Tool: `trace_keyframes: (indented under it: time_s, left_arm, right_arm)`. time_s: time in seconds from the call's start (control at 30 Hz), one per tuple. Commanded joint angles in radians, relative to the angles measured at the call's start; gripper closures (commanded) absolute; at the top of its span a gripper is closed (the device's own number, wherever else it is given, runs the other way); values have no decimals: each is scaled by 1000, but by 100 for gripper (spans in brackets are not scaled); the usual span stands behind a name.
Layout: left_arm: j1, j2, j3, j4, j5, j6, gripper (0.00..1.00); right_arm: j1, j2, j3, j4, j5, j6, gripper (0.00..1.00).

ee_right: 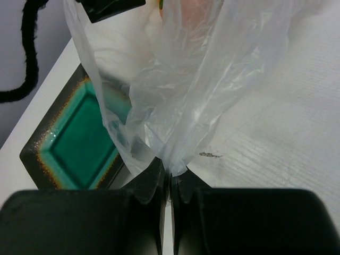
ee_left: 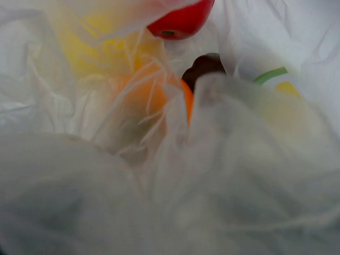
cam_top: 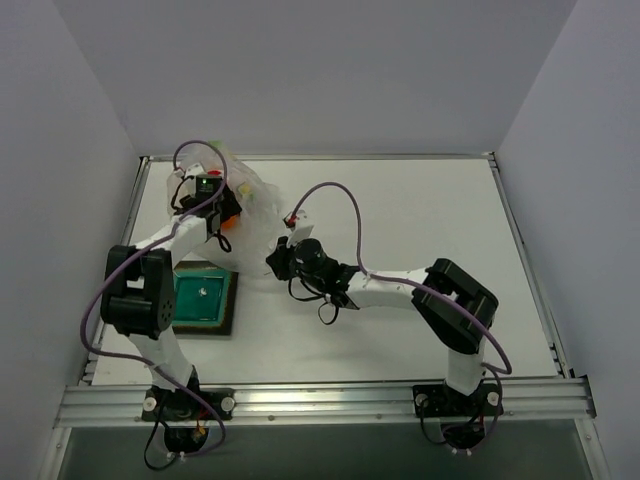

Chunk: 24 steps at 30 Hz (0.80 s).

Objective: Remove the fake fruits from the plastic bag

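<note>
The plastic bag (cam_top: 255, 212) lies crumpled at the back left of the table. My right gripper (cam_top: 276, 262) is shut on a bunched edge of the bag (ee_right: 186, 90), the film pinched between the fingertips (ee_right: 154, 178). My left gripper (cam_top: 222, 212) is reached into the bag; its fingers are hidden by film in the left wrist view. That view shows the fruits inside: a red round fruit (ee_left: 183, 21) at the top, a yellow one (ee_left: 95, 48) and an orange one (ee_left: 143, 95) behind film, and a dark red one (ee_left: 204, 65).
A green square tray with a dark rim (cam_top: 203, 303) sits just in front of the bag, by the left arm; it also shows in the right wrist view (ee_right: 74, 143). Purple cables loop over both arms. White walls enclose the table.
</note>
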Motion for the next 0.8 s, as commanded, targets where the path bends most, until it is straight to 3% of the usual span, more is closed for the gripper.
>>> trace_keyframes:
  time_s: [0.0, 0.2, 0.4, 0.57, 0.77]
  left_arm:
    - [15, 49, 106, 78, 19, 50, 31]
    - [58, 141, 170, 60, 90, 85, 17]
    - [64, 247, 296, -32, 107, 124, 15]
    - [64, 262, 286, -17, 116, 125, 16]
    - [66, 215, 200, 46, 119, 118, 47]
  right_arm:
    - [3, 19, 53, 28, 14, -24, 100]
    - [-26, 55, 92, 28, -6, -40, 100]
    - [-80, 105, 173, 28, -37, -38, 100]
    - [-105, 137, 236, 10, -49, -52, 100]
    - [-125, 190, 299, 10, -81, -54, 100]
